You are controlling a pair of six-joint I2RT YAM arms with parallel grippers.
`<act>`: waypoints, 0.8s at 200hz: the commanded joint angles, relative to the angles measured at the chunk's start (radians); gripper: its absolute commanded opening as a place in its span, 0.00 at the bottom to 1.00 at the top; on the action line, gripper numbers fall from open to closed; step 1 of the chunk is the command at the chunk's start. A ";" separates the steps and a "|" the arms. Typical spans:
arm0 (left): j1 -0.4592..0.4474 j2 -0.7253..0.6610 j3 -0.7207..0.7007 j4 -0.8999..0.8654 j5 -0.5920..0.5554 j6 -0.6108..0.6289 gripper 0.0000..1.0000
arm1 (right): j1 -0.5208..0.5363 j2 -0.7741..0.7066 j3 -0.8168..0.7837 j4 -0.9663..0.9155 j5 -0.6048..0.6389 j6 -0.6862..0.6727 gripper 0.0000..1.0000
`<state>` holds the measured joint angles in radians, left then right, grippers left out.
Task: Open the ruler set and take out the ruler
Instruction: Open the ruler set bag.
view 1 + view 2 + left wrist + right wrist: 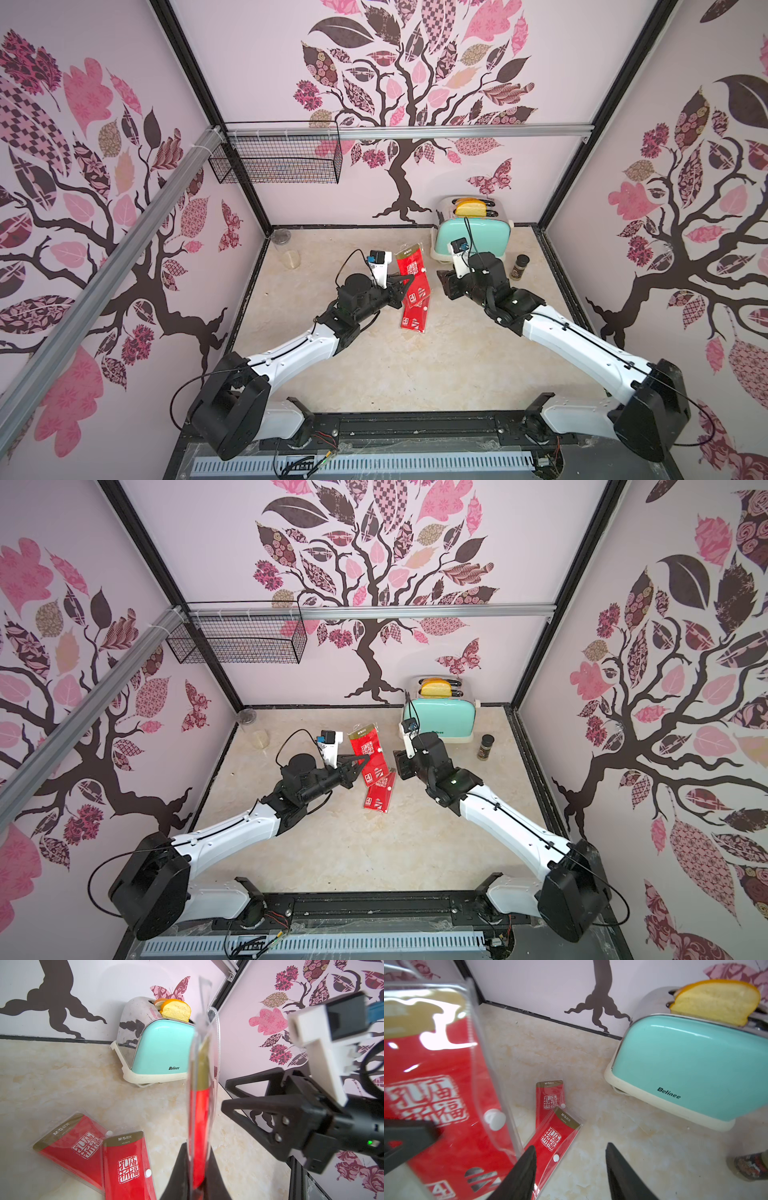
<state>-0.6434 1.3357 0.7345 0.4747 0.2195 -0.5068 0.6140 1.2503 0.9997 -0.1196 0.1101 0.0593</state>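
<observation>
My left gripper [409, 279] [196, 1147] is shut on the left edge of a ruler set [409, 262] [365, 746], a red and gold card in a clear snap pouch, and holds it off the table. In the left wrist view this ruler set [200, 1105] shows edge-on; in the right wrist view it [446, 1084] shows face-on, with its white snap. The ruler inside cannot be made out. My right gripper [442, 284] [570, 1146] stands open just right of the pouch, with nothing between its fingers.
Two more red ruler sets [415, 320] [126, 1165] lie overlapped on the table under the held one. A mint toaster [473, 241] with bread stands at the back, with a spice jar [520, 266] to its right. A glass jar [291, 257] sits back left. A wire basket [278, 158] hangs on the wall.
</observation>
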 commanded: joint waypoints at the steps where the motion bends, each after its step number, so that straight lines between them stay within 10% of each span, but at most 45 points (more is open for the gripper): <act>1: 0.005 -0.010 0.016 -0.001 0.019 0.013 0.00 | 0.005 -0.011 0.004 -0.027 -0.157 -0.020 0.61; 160: 0.010 -0.030 0.016 0.047 0.181 -0.014 0.00 | 0.006 0.043 0.047 0.022 -0.066 -0.040 0.60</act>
<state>-0.6346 1.3212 0.7349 0.4782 0.3466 -0.5156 0.6151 1.3014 1.0080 -0.1215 0.0574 0.0360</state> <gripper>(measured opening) 0.103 0.606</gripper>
